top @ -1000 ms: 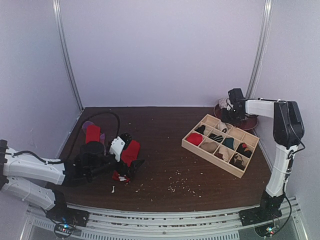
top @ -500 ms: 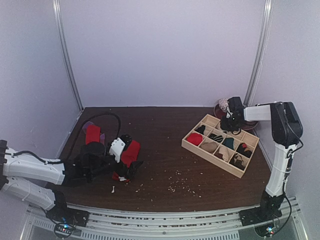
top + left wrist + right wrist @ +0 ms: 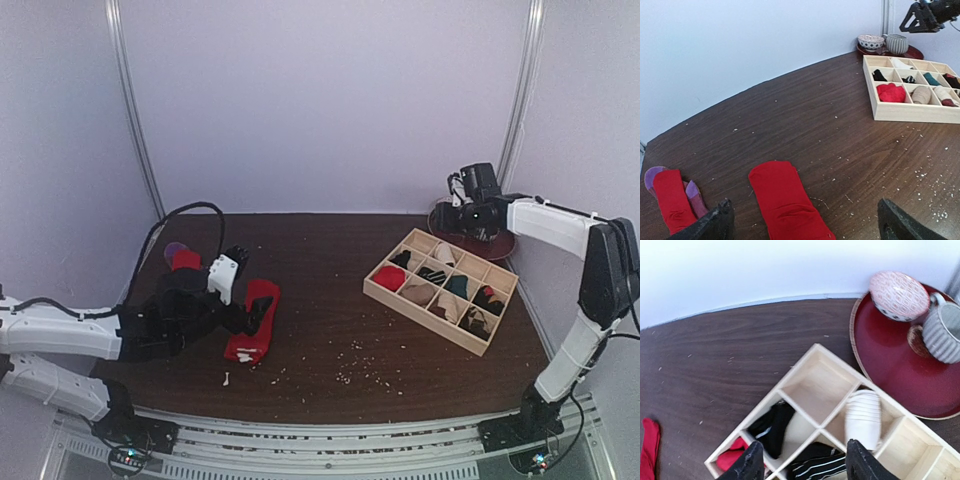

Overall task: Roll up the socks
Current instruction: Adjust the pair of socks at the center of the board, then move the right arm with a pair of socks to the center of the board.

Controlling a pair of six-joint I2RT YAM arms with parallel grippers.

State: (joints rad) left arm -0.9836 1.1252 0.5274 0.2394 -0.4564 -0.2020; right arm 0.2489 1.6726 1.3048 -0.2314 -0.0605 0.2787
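A plain red fabric sock [image 3: 787, 200] lies flat and lengthwise on the dark brown wooden table [image 3: 830, 120], at its near left. It lies well below the left arm's [image 3: 80, 335] jaws, which stand wide open. In the wrist view, one dark finger [image 3: 715, 225] appears on each side of the sock, clear of the fabric, and the sock lies nearer the left one. The fingers do not touch the table. Further left, outside the jaws, lies a second red sock with purple parts [image 3: 671, 200].

On the right of the table sits a pale wooden grid tray [image 3: 420, 320]. Its compartments hold rolled socks, among them a red one [image 3: 891, 93], a cream one [image 3: 862, 417] and a black one [image 3: 772, 427]. The right arm's [image 3: 545, 220] jaws hover open and empty above the tray's far-left compartments. Beyond the grid tray, a round red tray [image 3: 890, 370] carries a patterned pink-and-white bowl [image 3: 898, 295] and a grey ribbed cup [image 3: 945, 332].
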